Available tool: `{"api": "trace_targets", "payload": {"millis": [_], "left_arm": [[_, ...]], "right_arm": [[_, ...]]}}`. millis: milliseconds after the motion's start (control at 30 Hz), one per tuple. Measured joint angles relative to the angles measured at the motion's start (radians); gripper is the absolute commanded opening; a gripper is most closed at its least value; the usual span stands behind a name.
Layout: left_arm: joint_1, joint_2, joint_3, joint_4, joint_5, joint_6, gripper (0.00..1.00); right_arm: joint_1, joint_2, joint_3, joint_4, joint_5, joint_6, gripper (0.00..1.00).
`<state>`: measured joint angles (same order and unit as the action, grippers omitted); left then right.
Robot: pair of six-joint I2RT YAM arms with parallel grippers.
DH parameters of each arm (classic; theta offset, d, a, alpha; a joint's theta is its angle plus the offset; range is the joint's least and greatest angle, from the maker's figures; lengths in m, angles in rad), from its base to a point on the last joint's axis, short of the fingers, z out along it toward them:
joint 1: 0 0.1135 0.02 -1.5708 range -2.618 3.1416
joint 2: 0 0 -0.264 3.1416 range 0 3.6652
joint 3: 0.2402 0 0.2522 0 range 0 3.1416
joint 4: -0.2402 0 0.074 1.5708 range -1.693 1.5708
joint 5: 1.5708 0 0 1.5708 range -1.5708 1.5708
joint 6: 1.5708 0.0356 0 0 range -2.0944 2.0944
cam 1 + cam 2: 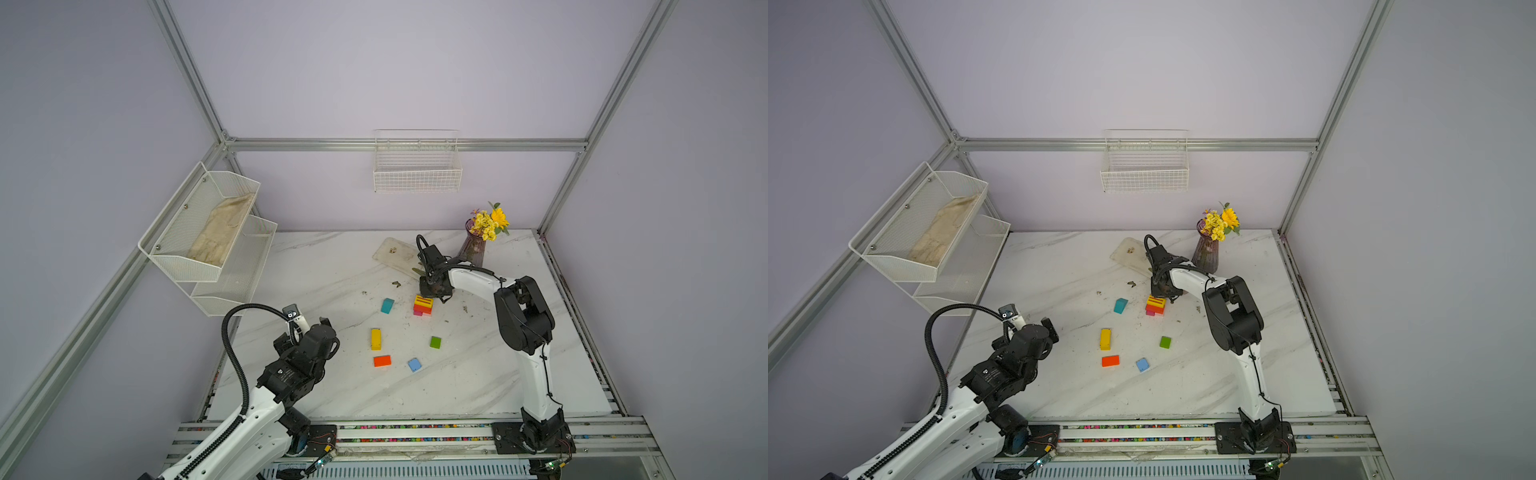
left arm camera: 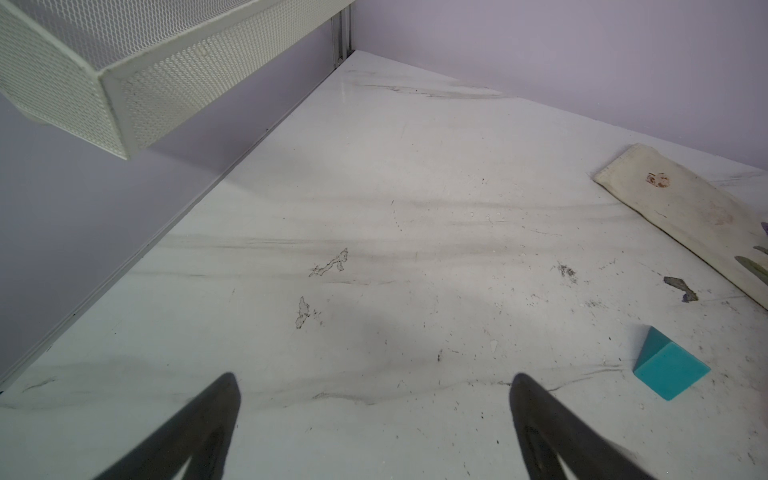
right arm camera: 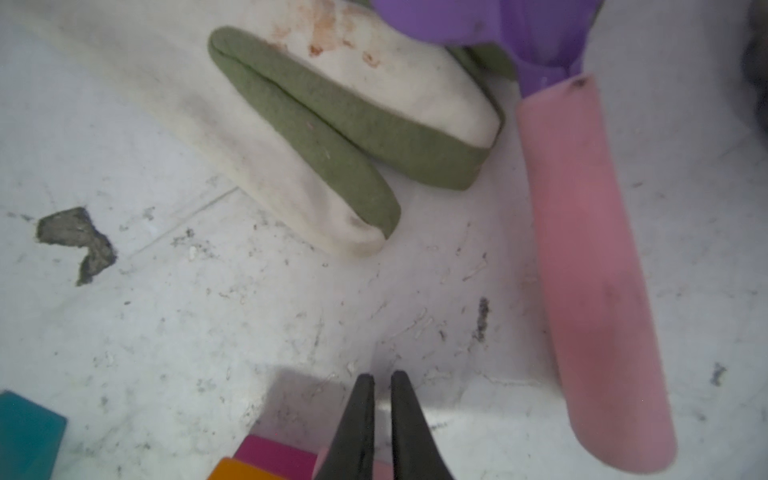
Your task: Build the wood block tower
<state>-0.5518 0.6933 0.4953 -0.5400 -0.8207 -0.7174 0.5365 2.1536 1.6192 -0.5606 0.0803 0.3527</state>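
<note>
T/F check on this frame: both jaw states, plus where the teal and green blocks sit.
1. The left gripper has its jaws open and empty. True.
2. The teal block tops the tower. False: it lies on the table beside the tower, and a yellow block is on top.
3. The right gripper has its jaws shut, holding nothing. True.
4. The green block sits in the wall basket. False: it lies on the table.

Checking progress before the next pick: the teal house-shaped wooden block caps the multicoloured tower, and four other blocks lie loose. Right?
No: the teal house-shaped wooden block lies loose on the marble table, left of the multicoloured block tower; both top views show it. Four other blocks do lie loose.
</note>
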Motion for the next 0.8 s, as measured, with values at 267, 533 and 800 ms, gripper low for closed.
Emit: {"api": "trace_targets", "payload": {"millis": [267,533,800], "left_arm": [[0.000,0.000,0.000,0.000,0.003,0.003,1.00],[0.000,0.000,0.000,0.000,0.003,0.003,1.00],[0.000,0.000,0.000,0.000,0.003,0.003,1.00]], "right_arm": [[0.000,-0.018,-0.008,0.003,-0.003,0.000,0.15],[0.000,-0.018,-0.008,0.005,-0.022,0.000,0.17],[0.000,-0.018,-0.008,0.010,-0.044,-0.003,0.18]]}}
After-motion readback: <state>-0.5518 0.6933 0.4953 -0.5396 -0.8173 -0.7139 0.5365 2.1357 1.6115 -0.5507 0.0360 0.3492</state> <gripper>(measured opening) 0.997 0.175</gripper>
